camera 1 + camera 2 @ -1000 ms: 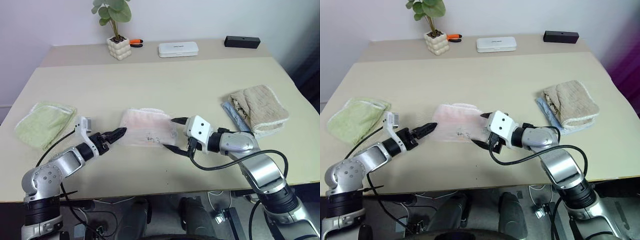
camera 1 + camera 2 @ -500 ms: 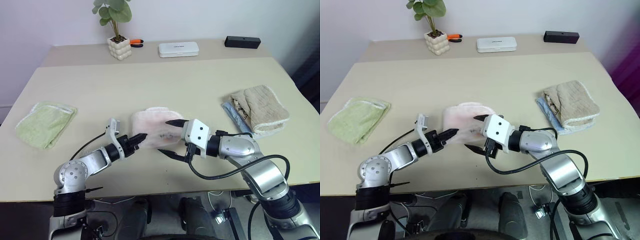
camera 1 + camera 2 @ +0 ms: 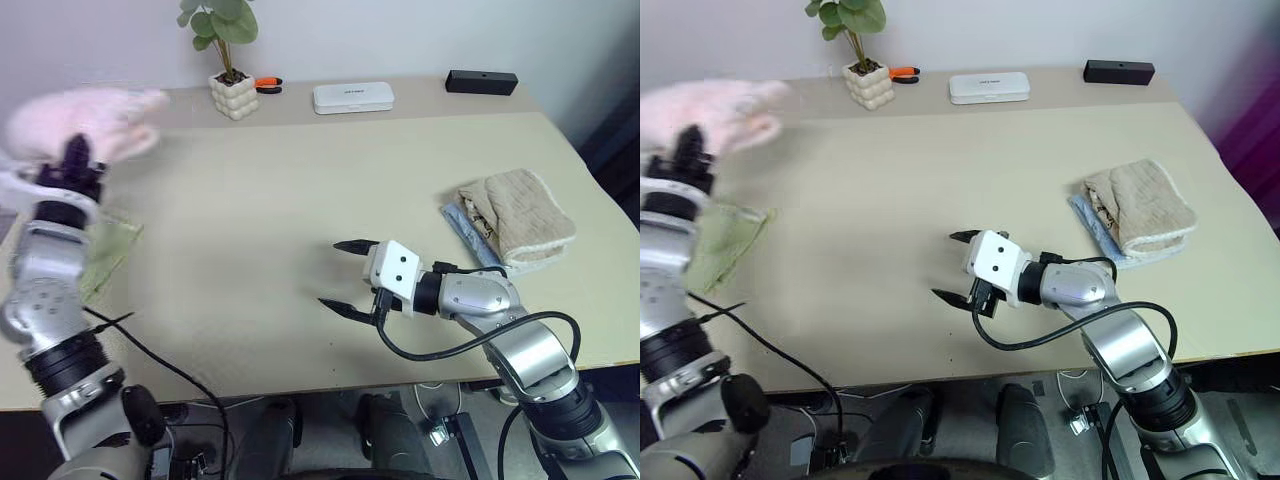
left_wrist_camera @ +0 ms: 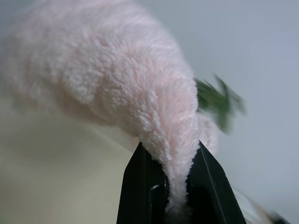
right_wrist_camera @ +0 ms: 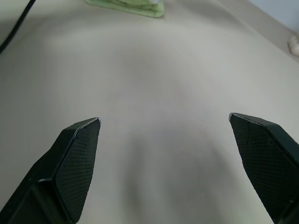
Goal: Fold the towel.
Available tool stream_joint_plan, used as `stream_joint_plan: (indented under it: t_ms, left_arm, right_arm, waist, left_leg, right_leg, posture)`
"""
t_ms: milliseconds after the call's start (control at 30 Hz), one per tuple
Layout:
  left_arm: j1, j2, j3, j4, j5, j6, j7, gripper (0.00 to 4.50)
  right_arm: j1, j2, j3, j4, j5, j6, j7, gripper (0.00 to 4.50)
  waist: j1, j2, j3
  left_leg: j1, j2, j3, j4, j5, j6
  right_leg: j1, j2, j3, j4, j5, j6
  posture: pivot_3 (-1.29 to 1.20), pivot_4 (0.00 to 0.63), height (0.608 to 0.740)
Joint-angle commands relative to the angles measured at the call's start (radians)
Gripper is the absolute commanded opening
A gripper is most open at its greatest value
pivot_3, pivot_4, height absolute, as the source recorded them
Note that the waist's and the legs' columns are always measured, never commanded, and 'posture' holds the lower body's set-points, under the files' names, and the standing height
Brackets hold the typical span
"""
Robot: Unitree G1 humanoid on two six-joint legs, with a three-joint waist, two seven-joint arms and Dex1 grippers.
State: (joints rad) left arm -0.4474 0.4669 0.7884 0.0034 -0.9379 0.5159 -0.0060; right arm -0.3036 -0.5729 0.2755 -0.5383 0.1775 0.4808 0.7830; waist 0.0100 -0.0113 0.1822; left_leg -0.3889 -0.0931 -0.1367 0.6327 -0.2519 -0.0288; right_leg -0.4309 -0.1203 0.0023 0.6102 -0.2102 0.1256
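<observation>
The towel [image 4: 117,79], soft and limp, is pinched at one fold by the left gripper [image 4: 175,186], at ten o'clock; the right gripper [image 3: 345,277] is held spread.

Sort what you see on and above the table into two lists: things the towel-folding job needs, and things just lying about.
Part of the job:
- pink towel, lifted off the table
- left gripper, shut on the pink towel
- right gripper, open over the table

Lying about:
- green towel
- beige towel
- potted plant
- white case
- black box
</observation>
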Motion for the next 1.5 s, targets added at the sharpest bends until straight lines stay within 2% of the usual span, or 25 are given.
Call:
stream_joint_plan:
  t_ms: [33,233,333,533,567,700,833,933,1000,1067,1167,1333,1500]
  left_arm:
    - [0.108,0.03,0.037,-0.001,0.016,0.019,0.002,0.04]
    - [0.291,0.006,0.0,-0.084,-0.032,0.13,-0.013,0.04]
    - [0.353,-0.029,0.048,-0.115,-0.093,0.141,-0.002,1.01]
    - [0.383,-0.073,0.147,-0.193,-0.212,0.078,0.043,4.07]
    - [0.392,-0.08,0.159,-0.213,-0.218,0.064,0.058,4.46]
    - [0.438,-0.058,0.264,-0.236,-0.202,-0.027,0.128,4.46]
    - [0.478,0.049,0.228,-0.278,-0.145,-0.042,0.044,4.46]
    - [0.522,0.133,0.075,-0.35,-0.034,-0.028,-0.073,4.46]
    - [0.551,0.194,-0.092,-0.413,0.06,-0.021,-0.18,4.46]
    - [0.557,0.232,-0.272,-0.478,0.148,-0.03,-0.263,4.46]
    - [0.555,0.25,-0.427,-0.498,0.252,-0.063,-0.351,4.46]
    - [0.529,0.207,-0.52,-0.461,0.304,-0.097,-0.445,4.46]
    - [0.527,0.191,-0.536,-0.429,0.351,-0.114,-0.501,4.46]
  right_arm:
    - [-0.008,-0.001,0.009,0.01,-0.008,-0.041,0.013,4.5]
    - [-0.011,0.0,0.007,0.025,-0.008,-0.061,0.025,4.5]
    - [-0.009,-0.006,0.004,0.033,-0.008,-0.069,0.034,4.5]
    - [-0.008,-0.011,0.0,0.05,-0.007,-0.082,0.049,4.5]
    - [-0.006,-0.017,-0.007,0.057,-0.004,-0.088,0.056,4.5]
    - [-0.034,-0.037,-0.041,0.133,-0.005,-0.119,0.077,4.5]
    - [-0.072,-0.035,-0.115,0.232,0.025,-0.122,0.068,4.5]
    - [-0.074,-0.037,-0.176,0.285,0.048,-0.121,0.062,4.5]
    - [-0.072,-0.035,-0.223,0.313,0.06,-0.118,0.042,4.5]
    - [-0.072,-0.024,-0.281,0.344,0.082,-0.102,0.008,4.5]
    - [-0.042,-0.025,-0.336,0.354,0.102,-0.086,-0.02,4.5]
    - [0.059,-0.055,-0.403,0.288,0.132,-0.046,-0.029,4.5]
    - [0.097,-0.067,-0.414,0.224,0.143,-0.005,-0.043,4.5]
  waist:
    - [0.0,-0.001,0.0]
    - [0.005,-0.009,-0.001]
    - [0.003,-0.009,-0.001]
    - [0.002,-0.01,-0.001]
    - [0.002,-0.01,-0.001]
    - [0.0,-0.01,-0.001]
    - [0.007,-0.011,-0.001]
    - [0.02,-0.011,-0.002]
    - [0.029,-0.011,-0.002]
    - [0.03,-0.01,-0.001]
    - [0.02,-0.01,-0.001]
    - [-0.001,-0.009,-0.001]
    - [-0.004,-0.007,0.0]
  left_leg:
    - [0.0,0.0,0.0,0.0,0.0,0.0]
    - [0.0,0.0,-0.002,0.001,0.0,0.001]
    - [0.0,0.0,-0.002,0.001,0.0,0.0]
    - [0.001,0.001,-0.002,0.0,0.0,0.0]
    - [0.001,0.001,-0.002,0.0,0.0,0.0]
    - [0.001,0.001,-0.001,0.0,-0.001,0.0]
    - [0.001,0.002,0.0,0.0,0.0,0.0]
    - [0.001,0.001,0.001,0.001,0.0,0.0]
    - [0.001,0.001,0.002,0.001,0.0,0.0]
    - [0.001,0.001,0.003,0.001,0.0,0.0]
    - [0.001,0.001,0.004,0.0,0.0,0.0]
    - [0.001,0.003,0.004,-0.004,-0.001,0.0]
    - [0.001,0.004,0.004,-0.002,-0.001,0.001]
  right_leg:
    - [0.0,0.0,0.0,0.0,0.0,0.0]
    - [0.001,0.0,-0.002,0.001,0.0,0.0]
    - [0.002,0.0,-0.002,0.001,0.0,0.0]
    - [0.001,0.001,-0.002,0.001,0.0,-0.001]
    - [0.001,0.001,-0.002,0.0,0.0,-0.001]
    - [0.001,0.001,-0.001,0.0,0.0,-0.001]
    - [0.001,0.001,-0.001,0.0,-0.001,-0.002]
    - [0.003,0.001,-0.002,0.0,-0.002,-0.005]
    - [0.003,0.001,-0.002,0.0,-0.002,-0.005]
    - [0.004,0.001,-0.001,-0.001,-0.002,-0.006]
    - [0.003,0.001,0.0,-0.002,-0.002,-0.006]
    - [0.0,0.002,-0.001,0.0,-0.001,-0.005]
    - [-0.001,0.002,0.001,0.0,-0.003,-0.007]
  posture:
    - [0.0,0.15,0.74]
    - [0.0,0.15,0.74]
    - [0.0,0.15,0.74]
    - [0.0,0.15,0.74]
    - [0.0,0.15,0.74]
    - [0.0,0.15,0.74]
    - [0.0,0.15,0.74]
    - [0.0,0.15,0.74]
    - [0.0,0.15,0.74]
    - [0.0,0.15,0.74]
    - [0.0,0.15,0.74]
    - [0.0,0.15,0.74]
    - [0.0,0.15,0.74]
